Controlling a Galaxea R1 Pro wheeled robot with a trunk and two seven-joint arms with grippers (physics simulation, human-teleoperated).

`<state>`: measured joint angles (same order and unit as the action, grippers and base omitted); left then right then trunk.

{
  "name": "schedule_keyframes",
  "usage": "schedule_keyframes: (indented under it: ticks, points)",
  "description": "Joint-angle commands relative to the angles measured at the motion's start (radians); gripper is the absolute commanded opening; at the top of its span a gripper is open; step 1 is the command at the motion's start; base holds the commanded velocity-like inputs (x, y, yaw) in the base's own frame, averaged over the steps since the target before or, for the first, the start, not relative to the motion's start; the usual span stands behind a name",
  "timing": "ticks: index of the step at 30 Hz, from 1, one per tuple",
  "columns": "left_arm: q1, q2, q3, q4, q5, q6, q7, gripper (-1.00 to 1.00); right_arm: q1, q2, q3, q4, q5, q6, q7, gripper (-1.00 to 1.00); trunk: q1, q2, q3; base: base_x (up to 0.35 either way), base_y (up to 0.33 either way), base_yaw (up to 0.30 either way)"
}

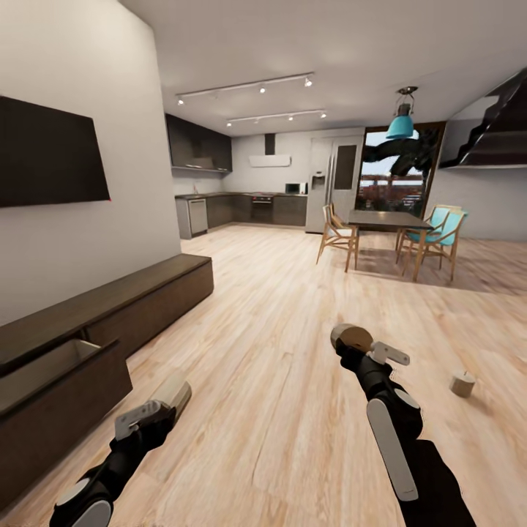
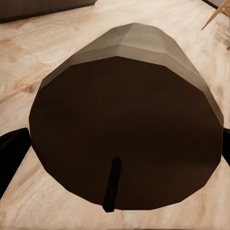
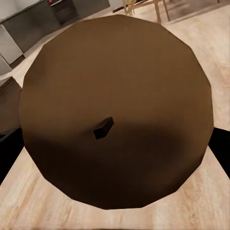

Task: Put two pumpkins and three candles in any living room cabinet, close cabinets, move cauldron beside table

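Observation:
My left gripper (image 1: pixel 167 399) is shut on a beige-grey candle (image 1: pixel 174 389), low at the left beside the cabinet (image 1: pixel 139 296). In the left wrist view that candle (image 2: pixel 127 124) is seen end-on, wick toward the camera, between dark fingers (image 2: pixel 12 153). Further right, my right gripper (image 1: pixel 351 340) is shut on a second candle (image 1: pixel 350 337), whose flat end and wick (image 3: pixel 103 128) face the right wrist camera. A third candle (image 1: pixel 462 383) stands upright on the wooden floor to the right of my right arm. One cabinet drawer (image 1: pixel 55 364) near my left arm is pulled open, its pale inside showing.
A dark screen (image 1: pixel 47 154) hangs on the wall above the cabinet. A dark dining table (image 1: pixel 388 218) with wooden and teal chairs (image 1: pixel 439 230) stands far ahead on the right, the kitchen (image 1: pixel 249 208) behind it. Wood floor lies between me and them.

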<state>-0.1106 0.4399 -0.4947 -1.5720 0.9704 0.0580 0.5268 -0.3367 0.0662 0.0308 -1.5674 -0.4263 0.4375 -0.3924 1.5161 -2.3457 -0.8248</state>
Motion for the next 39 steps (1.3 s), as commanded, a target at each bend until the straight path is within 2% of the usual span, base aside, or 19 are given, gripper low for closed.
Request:
schedule_keyframes:
  ticks: [1, 9, 25, 30, 39]
  points:
    - [-0.001, -0.001, -0.003, 0.002, 0.000, 0.003, 0.007, -1.00, -0.001, 0.000, 0.005, -0.002, -0.006, 0.003, -0.009, -1.00, -0.004, 0.007, 0.001, 0.000, 0.000, 0.181]
    - [-0.001, -0.032, -0.005, 0.014, -0.003, 0.005, 0.008, -1.00, -0.001, -0.002, 0.012, -0.002, -0.002, 0.001, -0.012, -1.00, -0.035, 0.063, 0.016, 0.000, 0.000, 0.160]
    - [-0.001, -0.036, -0.006, 0.044, -0.005, 0.005, 0.009, -1.00, -0.001, -0.002, 0.012, -0.002, 0.000, 0.000, -0.013, -1.00, -0.096, 0.175, 0.045, 0.000, 0.000, 0.154]
    - [-0.001, -0.039, -0.044, 0.044, -0.007, 0.004, 0.009, -1.00, -0.001, -0.002, 0.012, -0.002, 0.000, 0.000, -0.013, -1.00, -0.115, 0.210, 0.055, 0.000, 0.000, 0.177]
    - [-0.001, -0.043, -0.051, 0.044, -0.008, 0.003, 0.014, -1.00, -0.001, -0.003, 0.012, -0.002, 0.000, 0.000, -0.012, -1.00, -0.150, 0.273, 0.076, 0.000, 0.000, 0.139]
